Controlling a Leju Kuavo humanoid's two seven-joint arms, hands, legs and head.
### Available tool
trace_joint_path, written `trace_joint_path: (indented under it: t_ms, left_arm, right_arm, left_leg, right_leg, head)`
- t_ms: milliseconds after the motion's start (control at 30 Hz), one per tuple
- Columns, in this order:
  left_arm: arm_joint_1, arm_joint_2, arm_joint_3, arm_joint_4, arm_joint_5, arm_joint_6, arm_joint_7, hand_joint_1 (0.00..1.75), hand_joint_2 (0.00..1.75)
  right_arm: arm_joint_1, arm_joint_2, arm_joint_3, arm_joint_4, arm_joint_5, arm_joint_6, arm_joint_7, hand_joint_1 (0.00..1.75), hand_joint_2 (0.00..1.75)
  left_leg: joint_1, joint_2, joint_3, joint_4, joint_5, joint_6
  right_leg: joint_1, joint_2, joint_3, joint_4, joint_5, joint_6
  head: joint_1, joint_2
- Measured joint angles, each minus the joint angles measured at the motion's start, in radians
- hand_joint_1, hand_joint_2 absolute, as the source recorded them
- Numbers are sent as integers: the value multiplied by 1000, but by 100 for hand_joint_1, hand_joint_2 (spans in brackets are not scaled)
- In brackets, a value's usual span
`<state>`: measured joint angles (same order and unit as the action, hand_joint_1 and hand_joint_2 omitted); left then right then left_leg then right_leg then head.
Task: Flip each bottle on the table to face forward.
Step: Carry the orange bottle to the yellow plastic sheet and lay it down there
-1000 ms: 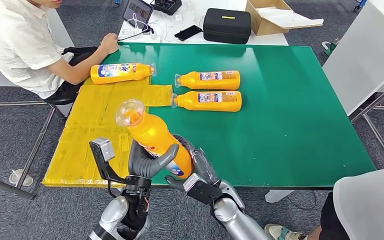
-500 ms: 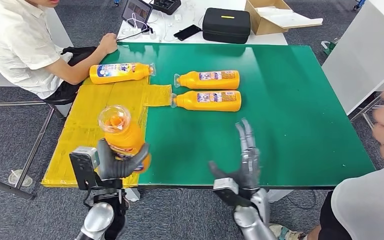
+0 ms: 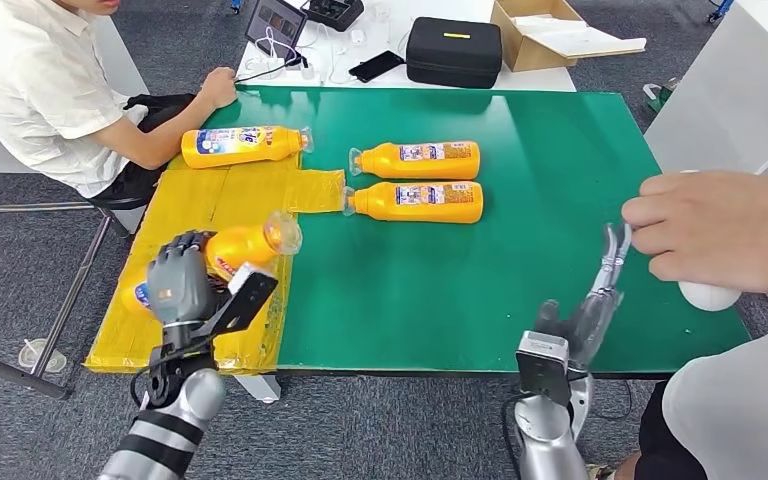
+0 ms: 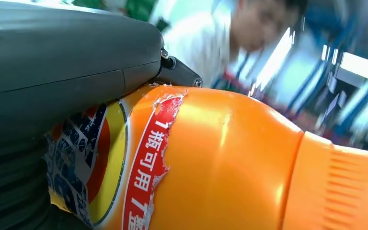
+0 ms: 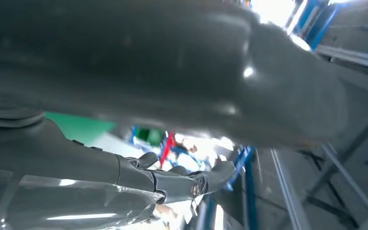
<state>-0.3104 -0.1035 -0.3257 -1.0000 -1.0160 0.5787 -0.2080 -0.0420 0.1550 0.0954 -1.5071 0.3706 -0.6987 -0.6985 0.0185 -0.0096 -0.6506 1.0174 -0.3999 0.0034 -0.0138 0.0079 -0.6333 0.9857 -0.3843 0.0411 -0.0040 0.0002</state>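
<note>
Held orange bottle (image 3: 222, 253): swung down from upright to lying, long axis across the desk (image 3: 560, 180), cap toward the right, over the yellow mat (image 3: 200, 205). Left hand (image 3: 178, 280): fingers wrapped around it. Right hand (image 3: 592, 300): moved right, fingers extended, holding nothing.

The left hand (image 3: 182, 285) wraps the orange bottle (image 3: 222, 255), its fingers (image 3: 192, 243) hiding the label's middle. In the wrist view the bottle's cap end is cut off at the edge, and the background beyond the fingers is blurred.
</note>
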Motion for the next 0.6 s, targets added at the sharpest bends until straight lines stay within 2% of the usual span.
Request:
trace_joint_path:
  t_ms: [67, 200, 267, 400, 500, 533, 600]
  left_arm:
    - [-43, 3, -1, 69, -10, -58, 19, 173, 175]
    - [-128, 8, -14, 212, -37, -154, 37, 171, 175]
    - [-163, 9, -26, 277, -48, -198, 39, 164, 175]
    - [-207, 9, -43, 371, -50, -245, 36, 103, 175]
    - [-229, 9, -48, 423, -38, -288, 31, 86, 175]
    - [-236, 9, -50, 439, -35, -301, 32, 74, 175]
    - [-254, 9, -59, 469, -41, -319, 41, 34, 175]
  right_arm:
    - [-11, -7, 40, 24, -27, 0, 0, 0, 0]
    - [-35, -20, 101, 66, -75, 0, 0, 0, 175]
    - [-47, -25, 127, 83, -95, 1, 0, 0, 175]
    - [-62, -35, 162, 110, -115, 3, 0, 0, 175]
    - [-71, -41, 181, 128, -128, 12, 0, 0, 175]
    - [-74, -43, 187, 134, -132, 15, 0, 0, 175]
    - [-80, -45, 199, 145, -138, 22, 0, 0, 175]
  left_leg:
    - [0, 0, 0, 0, 0, 0]
    - [0, 0, 0, 0, 0, 0]
    - [0, 0, 0, 0, 0, 0]
    - [0, 0, -1, 0, 0, 0]
    - [0, 0, -1, 0, 0, 0]
    - [0, 0, -1, 0, 0, 0]
    - [0, 0, -1, 0, 0, 0]
  right_leg:
    - [0, 0, 0, 0, 0, 0]
    - [0, 0, 0, 0, 0, 0]
    - [0, 0, 0, 0, 0, 0]
    - [0, 0, 0, 0, 0, 0]
    - [0, 0, -1, 0, 0, 0]
    - [0, 0, -1, 0, 0, 0]
    - [0, 0, 0, 0, 0, 0]
  head:
    - [0, 0]
    - [0, 0]
    - [0, 0]
    - [0, 0]
    - [0, 0]
    - [0, 0]
    - [0, 0]
